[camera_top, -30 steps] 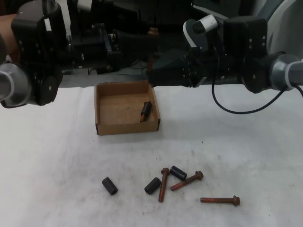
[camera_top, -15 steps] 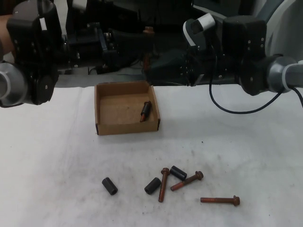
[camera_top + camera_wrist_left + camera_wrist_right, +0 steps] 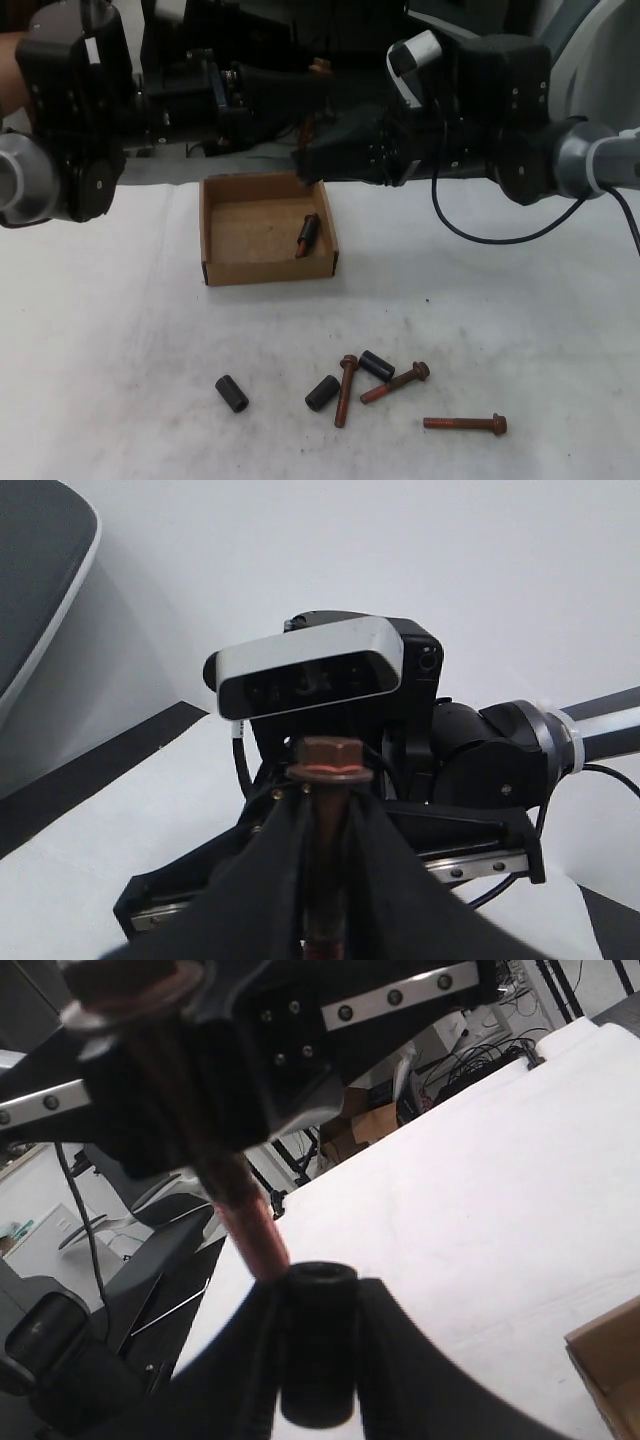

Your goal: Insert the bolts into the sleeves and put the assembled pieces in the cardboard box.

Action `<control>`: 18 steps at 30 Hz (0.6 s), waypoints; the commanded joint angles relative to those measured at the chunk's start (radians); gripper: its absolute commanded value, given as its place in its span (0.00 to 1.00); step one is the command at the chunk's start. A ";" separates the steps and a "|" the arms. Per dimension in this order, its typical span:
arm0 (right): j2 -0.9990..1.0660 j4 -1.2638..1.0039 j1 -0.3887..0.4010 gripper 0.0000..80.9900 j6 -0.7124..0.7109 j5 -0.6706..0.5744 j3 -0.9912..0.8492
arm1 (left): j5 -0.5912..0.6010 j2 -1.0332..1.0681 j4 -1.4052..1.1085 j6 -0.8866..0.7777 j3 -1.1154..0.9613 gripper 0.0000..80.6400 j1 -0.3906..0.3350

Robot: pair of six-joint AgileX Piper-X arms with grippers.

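Four bolts [image 3: 345,390] [image 3: 395,383] [image 3: 465,424] [image 3: 322,770], four sleeves [image 3: 232,393] [image 3: 322,393] [image 3: 376,364] [image 3: 318,1350], one assembled piece [image 3: 307,234], one cardboard box [image 3: 268,270].

Bolts [image 3: 464,424], sleeves [image 3: 232,393] before cardboard box [image 3: 204,232]
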 commanded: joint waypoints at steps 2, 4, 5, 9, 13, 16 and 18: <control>-0.015 -0.022 0.006 0.00 0.005 -0.038 -0.009 | -0.008 -0.008 -0.016 0.013 -0.003 0.01 0.000; -0.015 -0.022 0.006 0.00 0.007 -0.038 -0.009 | -0.008 -0.008 -0.016 0.013 -0.003 0.01 0.000; -0.015 -0.022 0.006 0.00 0.007 -0.038 -0.009 | -0.008 -0.008 -0.016 0.013 -0.003 0.01 0.000; -0.015 -0.022 0.006 0.00 0.007 -0.038 -0.009 | -0.008 -0.008 -0.016 0.013 -0.003 0.01 0.003; -0.015 -0.022 0.006 0.00 0.007 -0.038 -0.009 | -0.008 -0.008 -0.016 0.013 -0.003 0.01 0.013; -0.015 -0.022 0.006 0.00 0.007 -0.038 -0.009 | -0.008 -0.008 -0.016 0.013 -0.003 0.01 0.016; -0.015 -0.022 0.006 0.00 0.007 -0.038 -0.009 | -0.008 -0.008 -0.016 0.013 -0.003 0.01 0.018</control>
